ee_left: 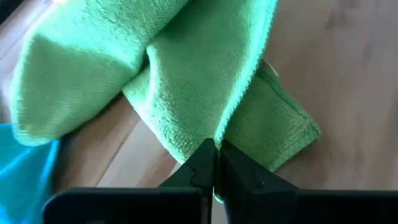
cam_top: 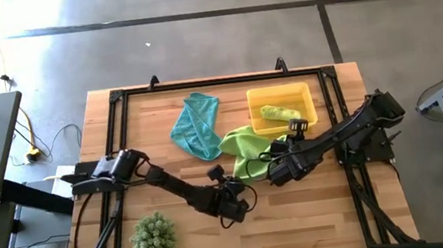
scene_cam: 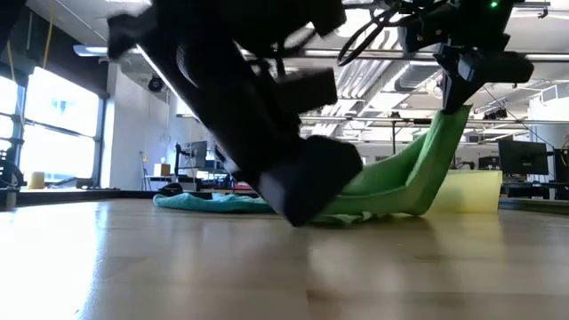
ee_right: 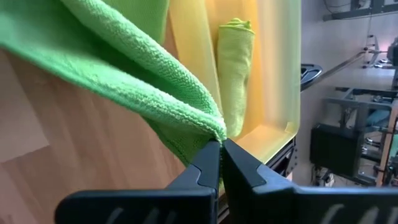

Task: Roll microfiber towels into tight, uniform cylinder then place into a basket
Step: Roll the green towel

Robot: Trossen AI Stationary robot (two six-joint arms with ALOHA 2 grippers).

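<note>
A lime-green towel (cam_top: 241, 149) lies crumpled at the table's middle, between both grippers. My left gripper (ee_left: 217, 149) is low at the towel's near edge and shut on it. My right gripper (ee_right: 221, 144) is shut on the towel's right side and holds that part raised (scene_cam: 444, 133). A teal towel (cam_top: 196, 125) lies flat behind it. The yellow basket (cam_top: 307, 96) stands at the far right, with a rolled lime-green towel (cam_top: 280, 114) lying inside it. My left gripper pinches the towel's hemmed edge (ee_left: 231, 127) between its two fingers, coming in at a downward slant from the table's left side. That part of the towel stays down by the tabletop (scene_cam: 356, 209). My right gripper pinches a bunched fold of the towel (ee_right: 208, 121) between its two fingers, slanting down from the right. The cloth slopes from the fingers (scene_cam: 449, 120) down to the table, fairly taut, and its lower part rests on the wood.
A spiky green ball-shaped plant (cam_top: 152, 237) sits at the near left. A black frame (cam_top: 117, 99) runs around the tabletop. Bare wood (cam_top: 316, 205) lies toward the near right.
</note>
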